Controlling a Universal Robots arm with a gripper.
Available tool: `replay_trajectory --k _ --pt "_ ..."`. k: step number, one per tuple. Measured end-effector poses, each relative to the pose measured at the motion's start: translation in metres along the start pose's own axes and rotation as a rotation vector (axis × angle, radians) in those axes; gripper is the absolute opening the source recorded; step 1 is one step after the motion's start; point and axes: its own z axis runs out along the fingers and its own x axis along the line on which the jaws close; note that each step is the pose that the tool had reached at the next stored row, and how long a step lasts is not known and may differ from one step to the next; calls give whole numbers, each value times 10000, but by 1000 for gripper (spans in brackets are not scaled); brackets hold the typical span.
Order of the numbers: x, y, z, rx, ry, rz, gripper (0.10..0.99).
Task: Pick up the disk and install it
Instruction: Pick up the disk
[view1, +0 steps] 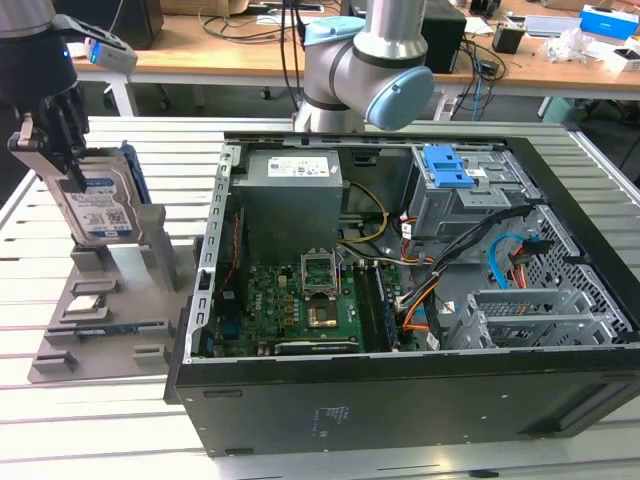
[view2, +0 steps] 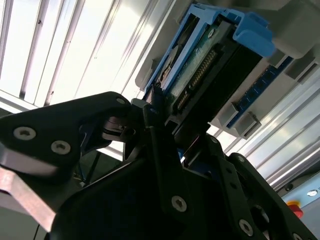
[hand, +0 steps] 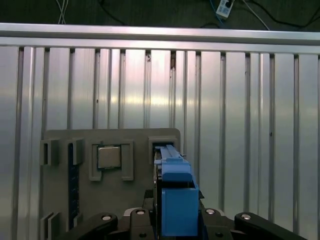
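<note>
I'm watching the black two-fingered claw (view1: 65, 165) gripping the top edge of the flat silver hard drive in its bright blue plastic carrier frame (view1: 100, 210). Its fingers (view2: 160, 150) are pressing in from both sides, and no gap is showing around the blue frame in the first wrist view.

The disk is standing upright in a slot of the grey plastic parts stand (view1: 110, 300). That stand is sitting just beside the big open black computer case (view1: 400, 400), off the case's side at the exterior view's left. As I'm judging it, the work is only at the grasp: the drive is not yet out of the stand, and the whole install is left to do.

Inside the case, the grey metal drive cage with a blue latch (view1: 450, 170) is looking like the likely home, though I'm guessing.

Above the stand the air is lying open. On the case side, a grey post of the stand is rising just beside the drive's lower edge. The case's own wall is standing between stand and cage, and a bundle of coloured cables (view1: 500, 250) is looping near the cage. A small square silver chip (hand: 108, 157) is resting in a neighbouring pocket of the stand, apart from the claw.
</note>
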Motion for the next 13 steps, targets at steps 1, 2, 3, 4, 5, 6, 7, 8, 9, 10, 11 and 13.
replay_trajectory --k 1,2,3,4,5,6,7,8,9,10,11,13 --pt "-1 0 -12 0 0 0 365" --pt "-2 0 -23 -1 1 -1 365" --pt "-3 1 -69 -4 1 0 365" --pt "-6 -1 -95 -13 1 0 365" --pt "-6 0 -104 -20 1 1 365" --pt "-6 0 -110 -21 1 1 365" --pt "-6 0 -118 -20 0 1 365" --pt "-6 0 -134 -22 1 0 365" --pt "-6 1 -142 -21 1 0 365" --pt "-6 1 -152 -21 1 0 365" --pt "-6 1 -168 -21 1 -1 365" --pt "-7 2 -194 -22 1 0 365"
